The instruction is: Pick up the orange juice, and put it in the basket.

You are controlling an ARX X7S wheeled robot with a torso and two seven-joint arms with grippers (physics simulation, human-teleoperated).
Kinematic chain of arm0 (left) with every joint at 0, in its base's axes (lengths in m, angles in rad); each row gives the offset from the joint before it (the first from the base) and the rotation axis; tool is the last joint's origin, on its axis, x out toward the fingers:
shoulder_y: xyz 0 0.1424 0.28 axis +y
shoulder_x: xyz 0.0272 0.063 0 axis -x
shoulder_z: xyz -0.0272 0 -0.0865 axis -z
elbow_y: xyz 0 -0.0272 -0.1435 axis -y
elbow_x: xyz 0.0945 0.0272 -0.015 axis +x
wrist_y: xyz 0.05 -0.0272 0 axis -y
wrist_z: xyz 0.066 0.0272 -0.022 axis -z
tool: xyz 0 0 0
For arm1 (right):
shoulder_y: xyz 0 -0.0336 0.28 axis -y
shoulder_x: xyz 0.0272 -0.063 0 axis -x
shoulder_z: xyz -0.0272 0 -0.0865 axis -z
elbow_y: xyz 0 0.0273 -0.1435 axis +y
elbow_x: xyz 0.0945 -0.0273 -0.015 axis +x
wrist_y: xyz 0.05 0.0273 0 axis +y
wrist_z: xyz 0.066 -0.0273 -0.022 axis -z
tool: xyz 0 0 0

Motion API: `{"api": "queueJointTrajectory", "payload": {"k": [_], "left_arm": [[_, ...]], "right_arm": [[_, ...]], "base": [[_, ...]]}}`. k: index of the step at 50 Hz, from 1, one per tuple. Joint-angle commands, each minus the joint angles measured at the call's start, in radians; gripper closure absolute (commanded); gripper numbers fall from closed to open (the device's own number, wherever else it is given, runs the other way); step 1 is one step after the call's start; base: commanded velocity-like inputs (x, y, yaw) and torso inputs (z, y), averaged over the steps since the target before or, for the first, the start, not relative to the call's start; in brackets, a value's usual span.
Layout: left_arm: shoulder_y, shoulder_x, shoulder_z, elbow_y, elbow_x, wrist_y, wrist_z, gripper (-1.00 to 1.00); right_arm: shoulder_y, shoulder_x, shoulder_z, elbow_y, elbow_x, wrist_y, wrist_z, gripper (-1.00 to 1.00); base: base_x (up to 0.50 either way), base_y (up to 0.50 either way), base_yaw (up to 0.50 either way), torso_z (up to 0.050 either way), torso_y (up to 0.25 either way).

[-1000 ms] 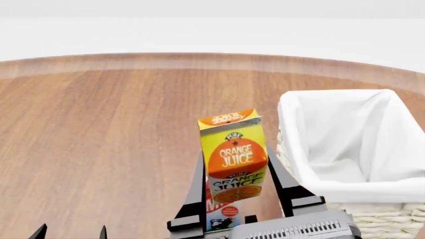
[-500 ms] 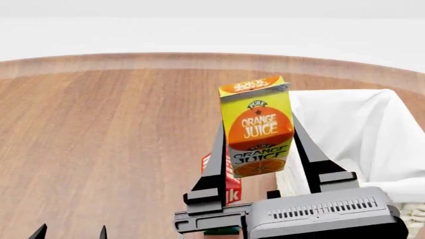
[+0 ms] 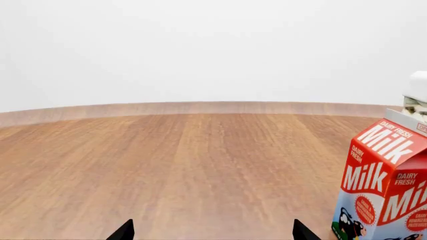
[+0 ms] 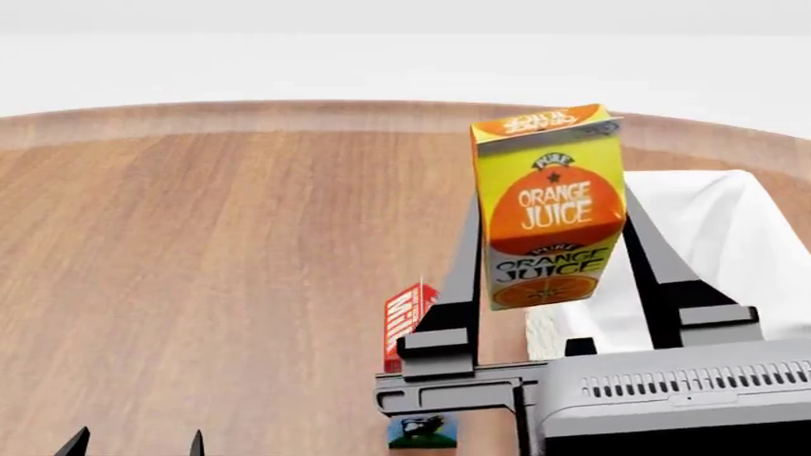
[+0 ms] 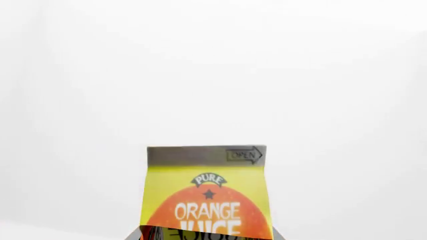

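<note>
Above the wooden worktop (image 4: 190, 266), beside the basket's near-left corner: hanging clear of the surface, the orange juice (image 4: 550, 207), upright and slightly tilted, clamped between the jaws of the right gripper (image 4: 554, 285). Showing partly behind carton and gripper, the white-lined basket (image 4: 709, 237). Standing on the worktop below, half hidden by the right gripper, the milk carton (image 4: 408, 328). Resting low at the near edge, the left gripper (image 4: 133, 443), jaws spread apart, grasping nothing.
</note>
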Motion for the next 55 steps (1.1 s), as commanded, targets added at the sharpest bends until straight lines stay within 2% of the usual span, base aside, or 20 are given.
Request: {"api": "queueJointTrajectory", "payload": {"k": [1, 17, 28, 55], "left_arm": [[-0.001, -0.002, 0.003, 0.000, -0.002, 0.001, -0.002, -1.00], [-0.002, -0.005, 0.007, -0.001, -0.005, 0.003, -0.006, -1.00], [-0.003, -0.007, 0.010, -0.001, -0.007, 0.004, -0.008, -1.00], [-0.005, -0.011, 0.016, -0.002, -0.011, 0.006, -0.013, -1.00]], "right_arm": [[-0.014, 0.020, 0.070, -0.016, -0.019, -0.001, -0.012, 1.00], [-0.051, 0.056, 0.150, 0.029, -0.005, -0.039, -0.017, 1.00], [-0.028, 0.055, 0.198, 0.152, 0.009, -0.072, -0.032, 1.00], [0.094, 0.019, 0.162, 0.487, -0.020, -0.149, -0.077, 1.00]], "base": [[0.00, 0.00, 0.00, 0.000, 0.000], [0.00, 0.00, 0.00, 0.000, 0.001], [0.00, 0.00, 0.00, 0.001, 0.001], [0.00, 0.00, 0.00, 0.000, 0.001]]}}
